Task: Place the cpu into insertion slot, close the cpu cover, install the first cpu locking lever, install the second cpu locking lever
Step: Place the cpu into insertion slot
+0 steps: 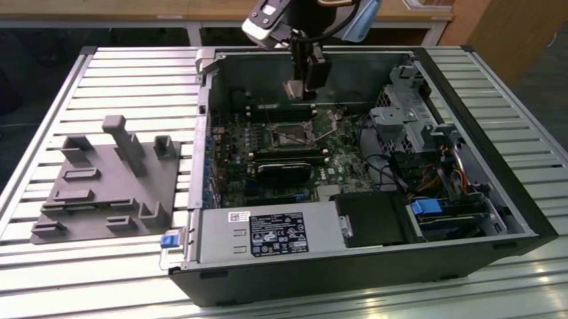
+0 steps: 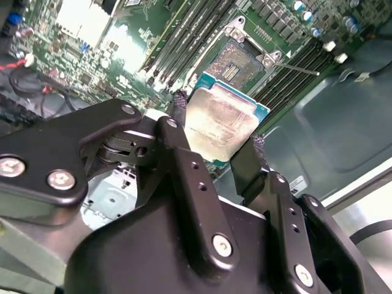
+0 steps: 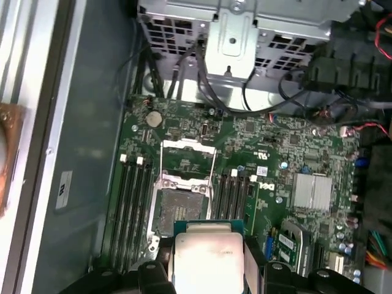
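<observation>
— While pinching the cpu (image 2: 222, 125) by two opposite edges, hangs inside the open computer case (image 1: 497, 219), well above the green board.
— Pinched by what, and how wide?
— By the claw (image 2: 217, 131), closed only to the width of the chip, silver top turned toward both wrist views. Nothing else in the grip.
— And the case?
— Lies on its side on the slatted counter (image 1: 106, 73).
— And the insertion slot (image 3: 180, 211)?
— Lies bare and dark between the long memory slots (image 3: 131, 208). Not touched yet, with the chip well apart from it, up in the air.
— The cpu cover (image 3: 187, 159)?
— Swung open, tilted up at a slant from the socket's edge, green board showing through its window. Beside the socket in the second wrist view, stands out what may be a locking lever (image 2: 294, 67); too thin to be sure.
— So which step?
— First one, by judgement: placing the chip. Cover and both levers not yet done.
— Calls for what?
— Probably for squaring the chip to the socket rim, corners matched, then going down straight and slowly, and letting go only once seated flat. Could damage the socket if tilted.
</observation>
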Robot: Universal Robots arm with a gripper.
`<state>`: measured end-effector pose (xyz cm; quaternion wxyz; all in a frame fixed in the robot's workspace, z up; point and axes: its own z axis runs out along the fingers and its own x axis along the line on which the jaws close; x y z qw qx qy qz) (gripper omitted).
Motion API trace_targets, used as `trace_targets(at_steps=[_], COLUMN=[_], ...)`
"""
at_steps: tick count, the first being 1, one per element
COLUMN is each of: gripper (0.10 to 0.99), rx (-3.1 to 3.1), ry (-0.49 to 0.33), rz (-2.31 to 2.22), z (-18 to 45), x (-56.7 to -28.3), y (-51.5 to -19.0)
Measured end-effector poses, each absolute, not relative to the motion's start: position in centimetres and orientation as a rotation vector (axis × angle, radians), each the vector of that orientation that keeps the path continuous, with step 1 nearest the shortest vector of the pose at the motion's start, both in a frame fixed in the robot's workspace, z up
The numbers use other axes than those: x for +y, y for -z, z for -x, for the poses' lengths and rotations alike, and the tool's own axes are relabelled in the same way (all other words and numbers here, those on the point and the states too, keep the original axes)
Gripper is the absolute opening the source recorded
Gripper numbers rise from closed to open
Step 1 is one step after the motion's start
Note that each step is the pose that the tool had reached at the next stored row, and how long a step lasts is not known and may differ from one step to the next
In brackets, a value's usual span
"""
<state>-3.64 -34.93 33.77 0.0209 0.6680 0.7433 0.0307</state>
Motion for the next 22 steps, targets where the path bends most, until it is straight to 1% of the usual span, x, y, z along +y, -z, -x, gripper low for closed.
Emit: trace_targets(at_steps=[9, 22], gripper=[0.541, 0.541], rx=[2.220, 2.219], ry=[-0.092, -0.094], rz=[-2.158, -2.158], z=[3.5, 3.5], x=[-34.9, -34.9], y=[-32.6, -32.3])
